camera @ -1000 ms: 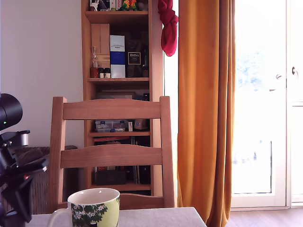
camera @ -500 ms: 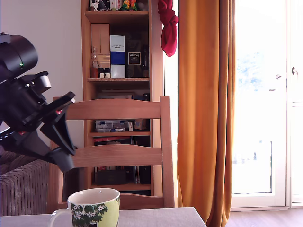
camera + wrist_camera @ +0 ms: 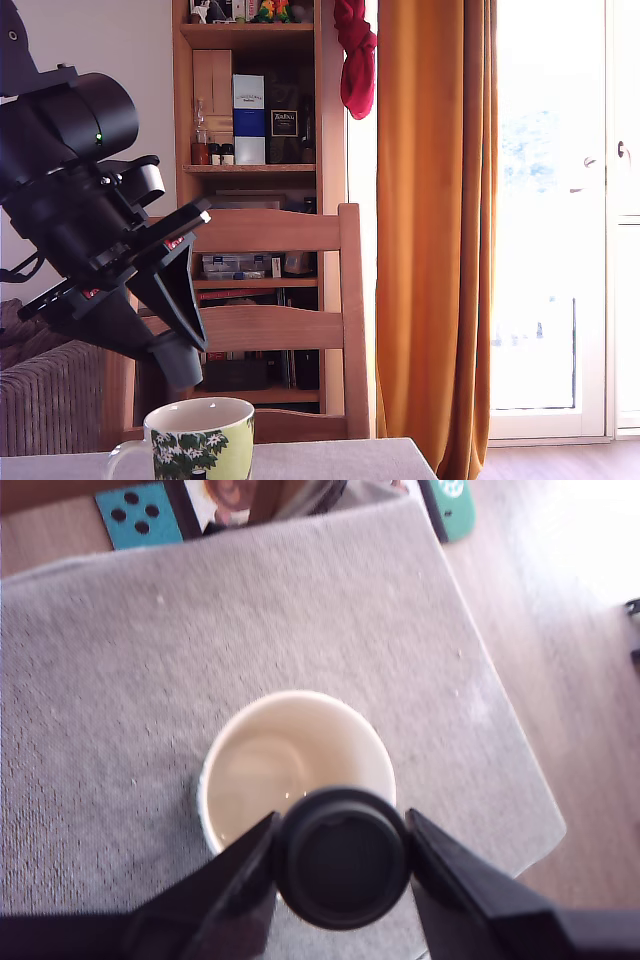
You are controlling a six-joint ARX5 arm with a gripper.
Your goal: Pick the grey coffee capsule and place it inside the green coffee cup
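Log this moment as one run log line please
pincer: shut on grey coffee capsule | position: above green coffee cup | cup: upright, empty | capsule: not yet released

Dark grey capsule (image 3: 342, 857) held above leaf-printed green cup (image 3: 199, 439), upright, empty

White wall (image 3: 100, 40) at exterior view's left. Tall wooden bookshelf (image 3: 250, 180) against wall: boxes, bottles, small jars, books on shelves. Red cloth (image 3: 355, 55) hanging from bookshelf's upper corner. Wooden chair (image 3: 300, 300) with slatted back before bookshelf. Orange curtain (image 3: 435, 230), floor-length, beside bright window (image 3: 555, 200); strong daylight. Ribbed grey sofa (image 3: 45, 400) low at exterior view's left. Grey cloth-covered table (image 3: 120, 680). Wood floor (image 3: 560, 660) beside table.
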